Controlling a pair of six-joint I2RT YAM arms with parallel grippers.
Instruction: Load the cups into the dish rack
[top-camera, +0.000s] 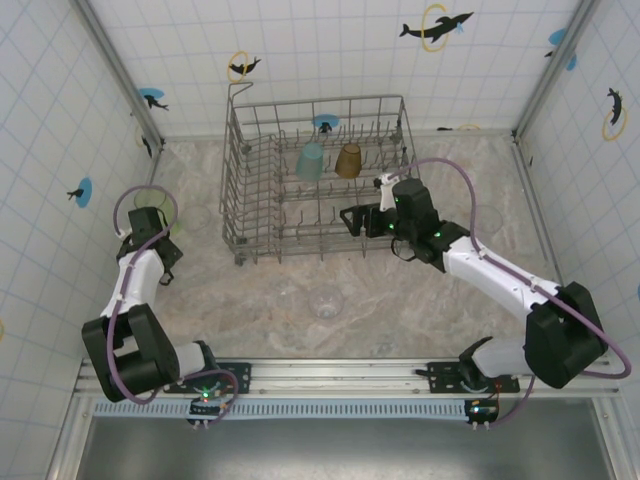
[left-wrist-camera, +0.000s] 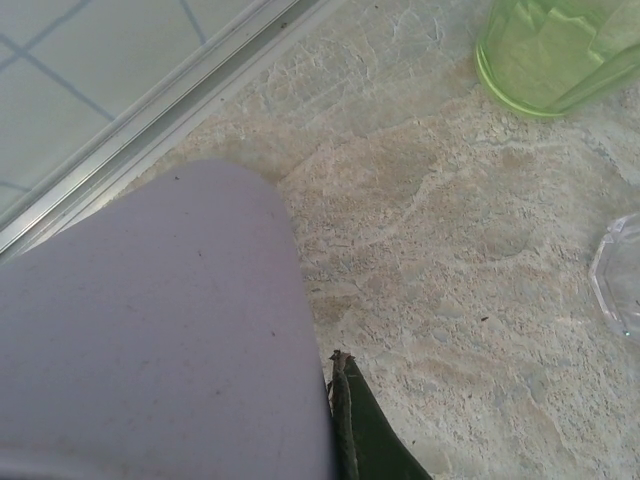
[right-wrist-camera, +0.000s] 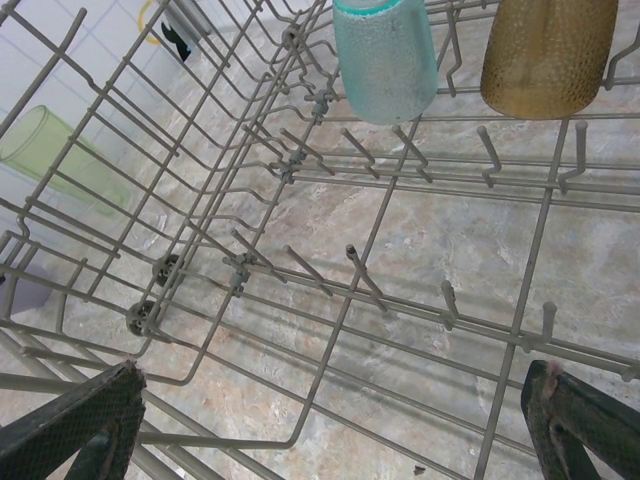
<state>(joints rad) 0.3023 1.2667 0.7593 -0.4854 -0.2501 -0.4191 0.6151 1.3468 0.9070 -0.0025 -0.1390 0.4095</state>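
Far left, top view: left arm sits tight against the tiled wall, well clear of the dish rack (top-camera: 236, 190). Left wrist cam: left gripper (left-wrist-camera: 336, 372) is closed right down. The lavender cup (left-wrist-camera: 150, 330) is hard against the one visible finger (left-wrist-camera: 365, 430) and looks pinched by its wall. Metal wall rail (left-wrist-camera: 150, 110) runs just behind that cup, so little room on that side. Light green cup (left-wrist-camera: 555, 50) is at upper right, apart from it. A clear cup (left-wrist-camera: 620, 280) clips the right edge, with bare table between.

Centre: teal cup (top-camera: 310, 160) and amber cup (top-camera: 347, 160) are side by side in the rack's upper row. Another clear cup (top-camera: 325, 300) sits on the open table (top-camera: 400, 290) below the rack.

Right: right gripper (right-wrist-camera: 333, 372) is spread wide and holding nothing, over the rack's tines at its right end. Rack wires are close under both fingertips.
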